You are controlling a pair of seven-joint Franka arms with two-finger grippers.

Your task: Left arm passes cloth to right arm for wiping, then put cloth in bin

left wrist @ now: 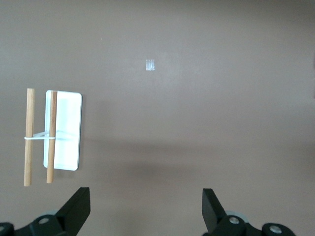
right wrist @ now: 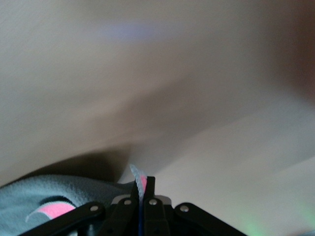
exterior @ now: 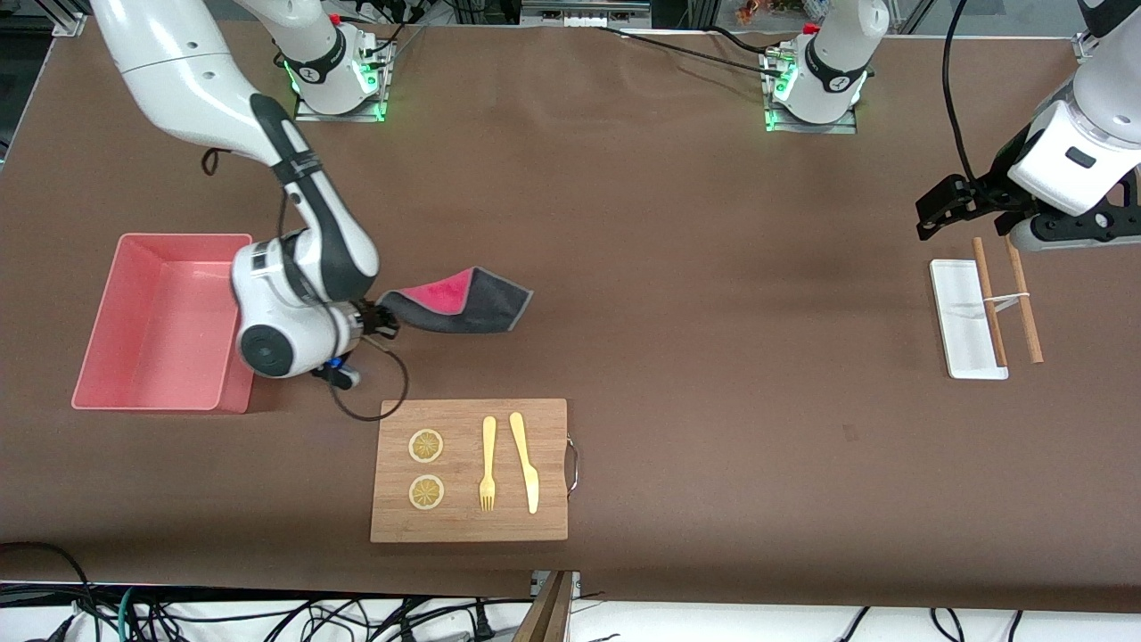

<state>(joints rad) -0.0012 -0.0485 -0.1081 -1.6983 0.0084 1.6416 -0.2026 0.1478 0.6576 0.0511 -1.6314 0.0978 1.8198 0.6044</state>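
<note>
The cloth (exterior: 463, 303), crimson-pink on one face and dark grey on the other, is held folded over the brown table between the pink bin (exterior: 160, 321) and the table's middle. My right gripper (exterior: 381, 319) is shut on the cloth's edge at the end toward the bin; in the right wrist view the edge of the cloth (right wrist: 139, 178) sticks out between the closed fingers. My left gripper (exterior: 949, 207) is open and empty, up over the table by the white tray at the left arm's end; its fingers (left wrist: 78, 209) stand wide apart.
A wooden cutting board (exterior: 470, 470) with two lemon slices, a fork and a knife lies nearer the front camera than the cloth. A small white tray (exterior: 963, 318) with tied wooden chopsticks (exterior: 1005, 299) lies at the left arm's end; both show in the left wrist view (left wrist: 66, 128).
</note>
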